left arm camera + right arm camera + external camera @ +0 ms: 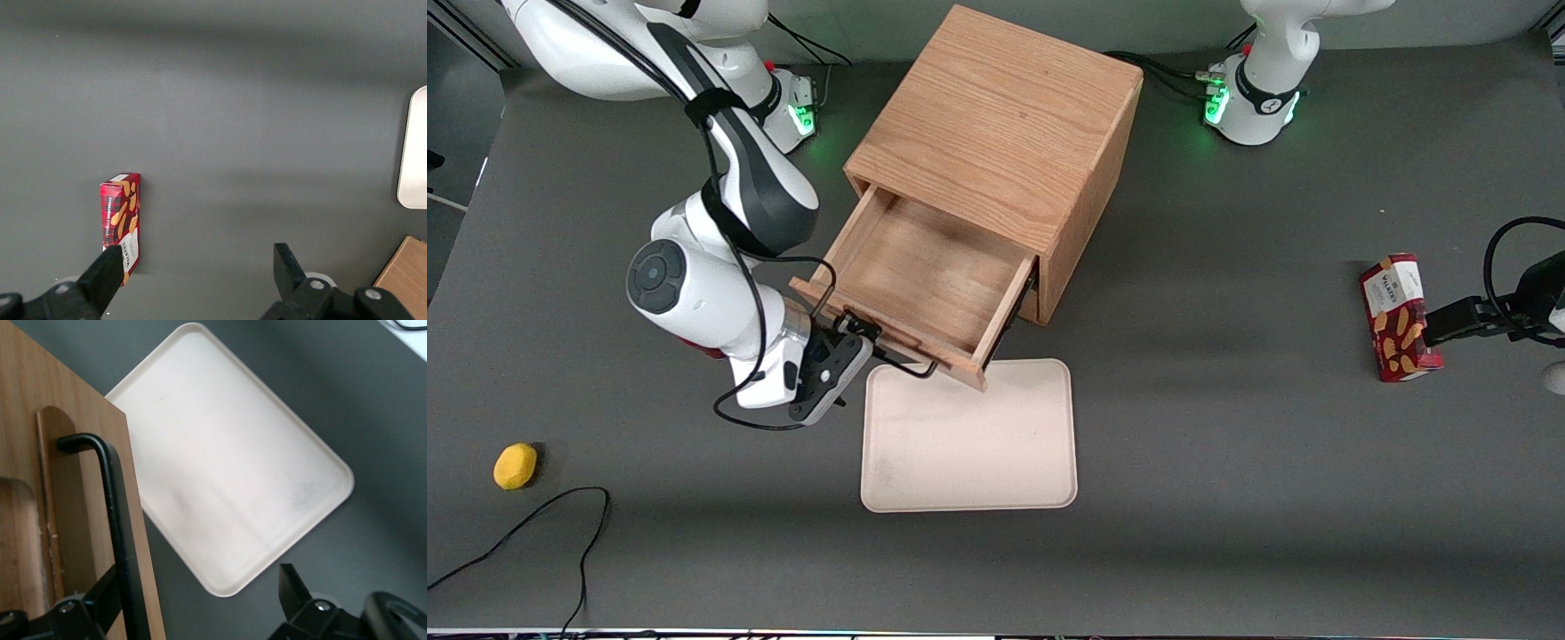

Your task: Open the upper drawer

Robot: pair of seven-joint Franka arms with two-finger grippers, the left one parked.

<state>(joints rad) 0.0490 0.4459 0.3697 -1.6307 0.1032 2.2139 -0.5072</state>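
a small yellow rounded object [515,466] is lying nearest the front camera, toward the working arm's end of the dark grey table [1227,498], with a thin black cable [543,524] curling just beside it. farther in, a pale cream rectangular tray [969,444] is resting flat on the table, its edge lying under the drawer front. the black-fingered right gripper [852,348] is sitting at the front of the light oak upper drawer [925,276], at the end of its thin black wire bar handle [907,366]. in the right wrist view the gripper [200,600] is standing wide, one finger [100,597] pressed beside the handle [117,520] and the other finger [297,590] well apart over the table beside the tray [227,473], so nothing is being clamped. the drawer is standing pulled well out of the oak wooden cabinet [1005,133], its shallow wooden box showing bare. a red shortbread box [1396,316] is lying toward the parked arm's end of the table, also showing in the left wrist view [121,223]
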